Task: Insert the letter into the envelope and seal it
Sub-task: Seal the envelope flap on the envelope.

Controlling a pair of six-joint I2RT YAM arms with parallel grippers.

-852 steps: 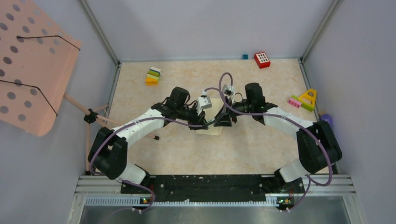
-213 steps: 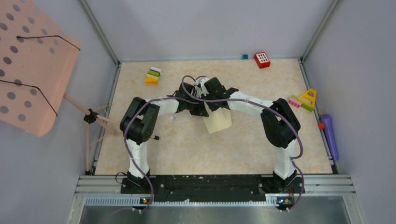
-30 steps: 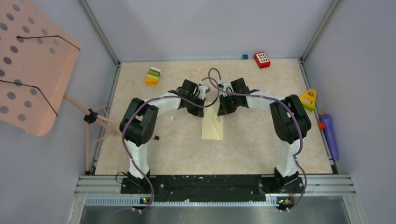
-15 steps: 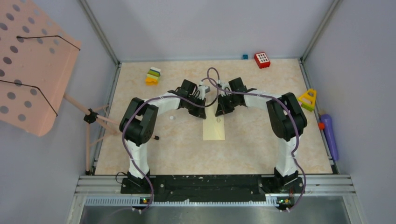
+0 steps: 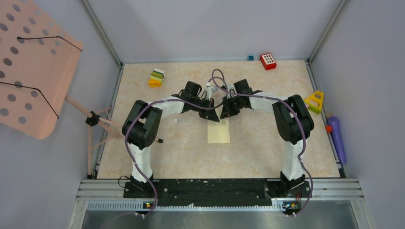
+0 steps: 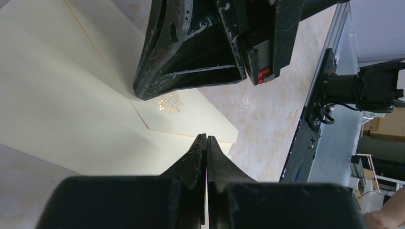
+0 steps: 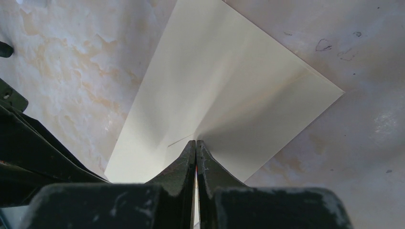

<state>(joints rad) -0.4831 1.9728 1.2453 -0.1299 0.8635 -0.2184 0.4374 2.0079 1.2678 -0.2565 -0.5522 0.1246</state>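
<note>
Left gripper (image 6: 206,138) is pinched closed on nothing and right gripper on the envelope's paper, tips over the envelope (image 5: 218,133), hiding its far end from above.

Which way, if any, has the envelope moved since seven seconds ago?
Yes. The envelope has turned square to the base rail and lies slightly nearer it.
</note>
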